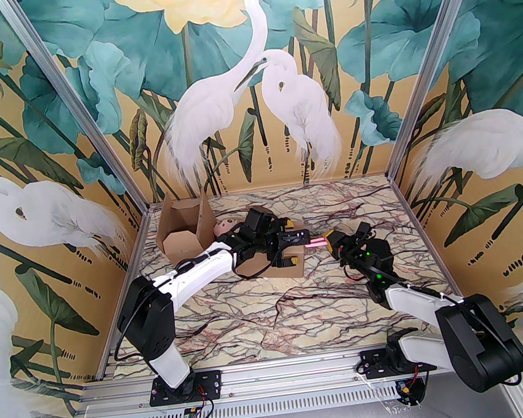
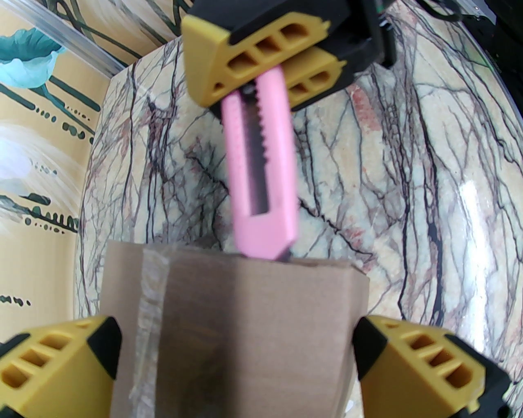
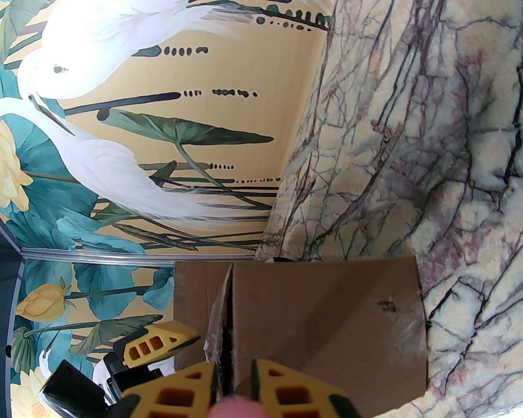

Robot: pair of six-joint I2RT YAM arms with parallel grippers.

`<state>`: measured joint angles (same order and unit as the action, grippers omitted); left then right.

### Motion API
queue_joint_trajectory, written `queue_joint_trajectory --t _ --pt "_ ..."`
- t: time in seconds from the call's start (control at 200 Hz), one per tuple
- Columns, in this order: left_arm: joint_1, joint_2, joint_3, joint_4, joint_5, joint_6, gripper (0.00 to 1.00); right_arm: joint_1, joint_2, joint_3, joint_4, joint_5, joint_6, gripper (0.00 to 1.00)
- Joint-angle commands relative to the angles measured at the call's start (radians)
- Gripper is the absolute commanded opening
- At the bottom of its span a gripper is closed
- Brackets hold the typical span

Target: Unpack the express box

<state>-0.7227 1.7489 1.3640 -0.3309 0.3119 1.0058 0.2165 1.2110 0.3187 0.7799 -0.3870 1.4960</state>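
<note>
**Holding the knife to the box's edge**

Resting mid-table, a little left of centre, is the box (image 1: 292, 270). It is brown card with a strip of clear tape (image 2: 151, 302) running down one face. From my right wrist I see its top seam (image 3: 224, 310) gaping as a dark slit, with torn tape curling along it.

My left gripper (image 1: 292, 248) is spread as wide as it goes. One yellow finger (image 2: 57, 359) sits on each side of the box, right at its walls. I cannot tell whether they press on the card or just flank it.

My right gripper (image 1: 329, 237) comes in from the other side. It is clamped on the pink knife (image 2: 261, 171), holding it by the rear of the handle. The knife points at my left gripper, and its tip is right at the box's upper edge.

Behind my left arm, at the table's (image 1: 274, 315) far-left corner, a second carton (image 1: 179, 234) lies with its flaps open. A doll's head (image 1: 222, 227) shows just beside it.
</note>
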Motion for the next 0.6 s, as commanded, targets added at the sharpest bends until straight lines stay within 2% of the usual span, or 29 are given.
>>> queue_joint_trajectory --t 0.0,0.105,0.235,0.315,0.39,0.595 --pt "0.020 0.013 0.035 0.021 -0.044 -0.042 1.00 0.000 -0.080 0.010 -0.105 -0.022 -0.022 0.00" --pt "0.028 0.001 0.021 0.007 -0.020 -0.062 1.00 -0.023 -0.201 -0.010 -0.243 0.059 -0.067 0.00" --pt "0.027 -0.019 -0.010 0.006 0.002 -0.076 1.00 -0.096 -0.357 -0.021 -0.362 0.139 -0.122 0.00" --pt "0.026 -0.034 -0.019 0.014 0.021 -0.107 1.00 -0.144 -0.403 -0.008 -0.457 0.173 -0.171 0.00" --pt "0.026 -0.055 -0.028 0.026 0.045 -0.143 1.00 -0.201 -0.379 -0.014 -0.469 0.158 -0.198 0.00" --pt "0.016 -0.094 -0.077 0.030 0.055 -0.181 0.99 -0.299 -0.182 -0.032 -0.246 0.033 -0.173 0.00"
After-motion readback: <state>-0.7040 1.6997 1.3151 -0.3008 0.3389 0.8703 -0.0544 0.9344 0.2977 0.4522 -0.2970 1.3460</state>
